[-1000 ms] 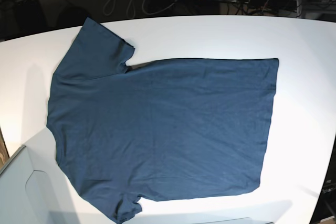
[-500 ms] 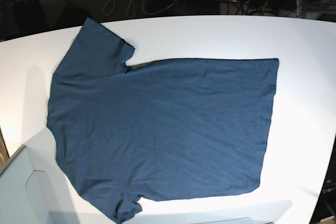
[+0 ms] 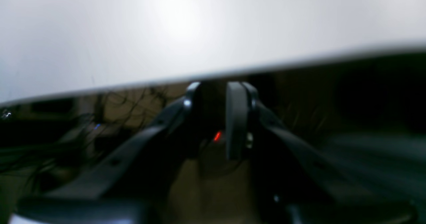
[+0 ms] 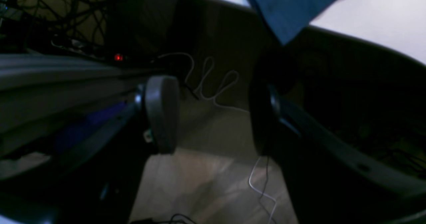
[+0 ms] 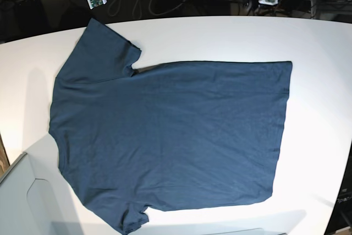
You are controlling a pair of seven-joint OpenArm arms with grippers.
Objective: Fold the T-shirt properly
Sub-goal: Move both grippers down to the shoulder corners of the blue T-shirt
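On the white table [image 5: 319, 53], seen from the base view, left to right: the T-shirt [image 5: 170, 136], dark navy, laid out flat, collar end and sleeves toward the view's left, hem toward the right; one sleeve reaches the far left edge of the table, the other lies at the near edge. Above the far edge, upper left: the right gripper [image 4: 209, 117], off the table, fingers parted wide with nothing between them, the tip of the far sleeve just ahead in its wrist view. Upper right: the left gripper [image 3: 216, 117], also beyond the far edge, fingers parted by a narrow gap, empty, bare tabletop ahead. Step in hand, by judgement: the approach to a first grasp, no fold yet made. To do it well, each arm should come down at the cloth's far edge, one at the sleeve and shoulder, one at the hem corner, pinch both layers together at the edge, and lift both ends evenly so the fold line runs straight.
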